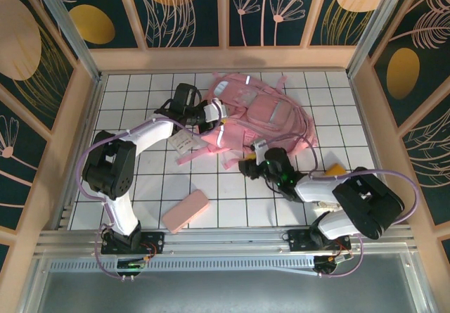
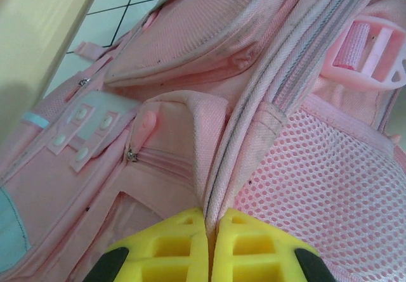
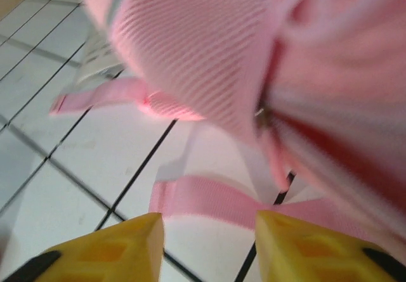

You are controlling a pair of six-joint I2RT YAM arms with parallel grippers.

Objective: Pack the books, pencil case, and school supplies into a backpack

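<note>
We see the left fingers (image 2: 193, 241) pinched together on a fold of the backpack (image 1: 261, 105), which lies toward the back of the worktop (image 1: 140, 95). The right fingers (image 3: 127, 241) stand apart over a pink strap (image 3: 209, 199), gripping nothing. The pencil case (image 1: 185, 210) lies near the left arm's base (image 1: 130, 243).

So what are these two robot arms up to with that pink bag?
They are working on packing a school bag. The left gripper is pinched shut on a fold of the pink backpack near its zipper. The right gripper hovers open over a loose strap at the bag's near edge. The pencil case lies on the table by the left arm's base and a clear packet sits beside the bag, neither packed yet.
</note>
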